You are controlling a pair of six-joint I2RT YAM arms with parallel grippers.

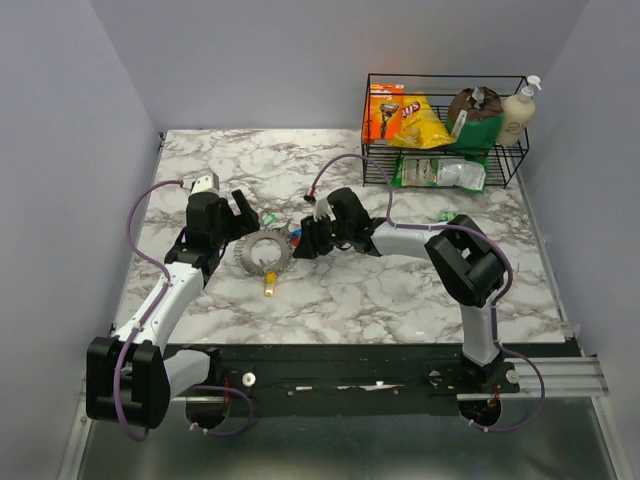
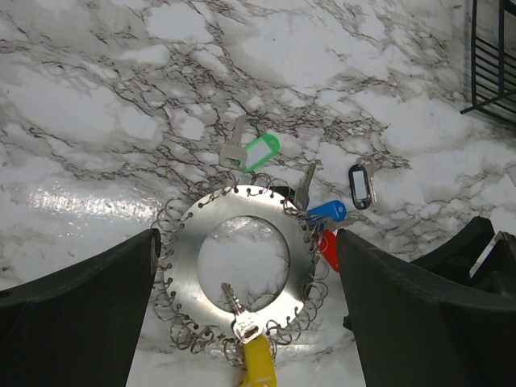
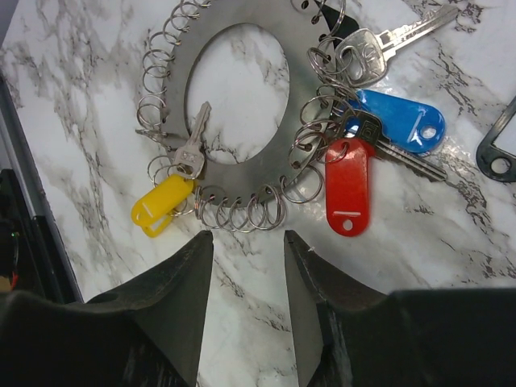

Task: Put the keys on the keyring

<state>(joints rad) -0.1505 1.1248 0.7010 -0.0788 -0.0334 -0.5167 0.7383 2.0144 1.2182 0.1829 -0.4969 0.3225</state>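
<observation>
My left gripper [image 2: 246,242] is spread wide, and the flat silvery metal keyring [image 2: 201,234], fringed with wire loops, shows between its fingers at lower centre. My right gripper [image 3: 248,240] is half-narrowed and pinches nothing, just below the ring's rim. The red-tagged key [image 3: 348,185] and the blue-tagged key [image 3: 399,121] lie at the ring's right edge.

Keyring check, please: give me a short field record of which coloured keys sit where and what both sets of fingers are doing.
keyring: flat on the table
yellow key: overlapping the ring's edge loops
blue key and red key: side by side, overlapping the loops
green key: at the ring's edge; hooked or not, cannot tell
black-tagged key: loose, apart from the ring
left fingers: wide open, held well above the table
right fingers: apart, nothing between them, aimed at the ring
</observation>
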